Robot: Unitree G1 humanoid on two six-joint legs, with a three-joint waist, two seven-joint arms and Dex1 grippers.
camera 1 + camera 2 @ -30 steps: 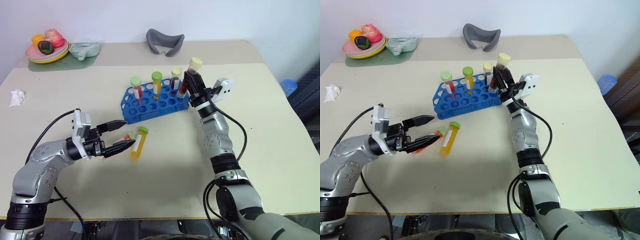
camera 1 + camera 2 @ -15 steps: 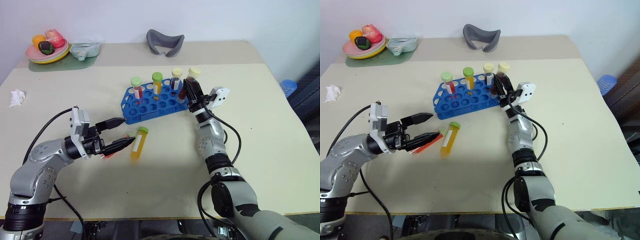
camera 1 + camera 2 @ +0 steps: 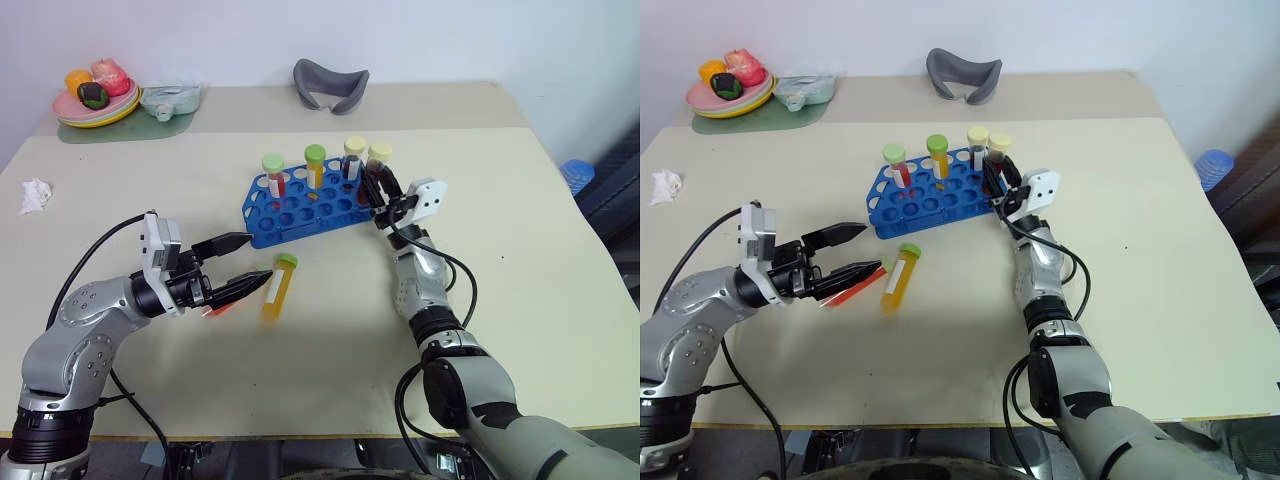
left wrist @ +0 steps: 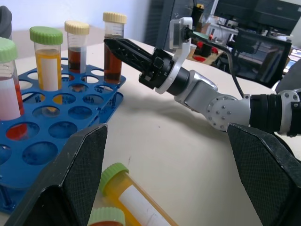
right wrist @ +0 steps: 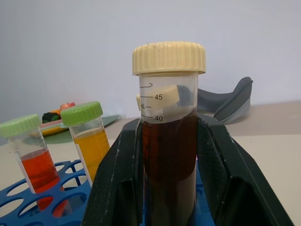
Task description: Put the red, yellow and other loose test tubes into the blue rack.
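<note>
The blue rack (image 3: 305, 208) stands mid-table and holds a red tube (image 3: 273, 173), a yellow tube (image 3: 315, 166) and a dark brown tube (image 3: 352, 157). At its right end my right gripper (image 3: 379, 187) is shut on another dark brown, pale-capped test tube (image 5: 168, 141), which is upright with its tip down in a corner hole. A loose yellow tube (image 3: 277, 287) with a green cap lies in front of the rack. My left gripper (image 3: 258, 262) is open just left of it. A red tube (image 3: 846, 291) lies partly hidden under its fingers.
At the back left are a plate of toy food (image 3: 93, 96) on a green mat and a teal dish (image 3: 168, 99). A grey curved object (image 3: 330, 84) lies at the back centre, crumpled white paper (image 3: 33, 196) near the left edge.
My right gripper has come down with the dark brown tube, which still stands higher than the other tubes in the rack. The left arm has kept still.
</note>
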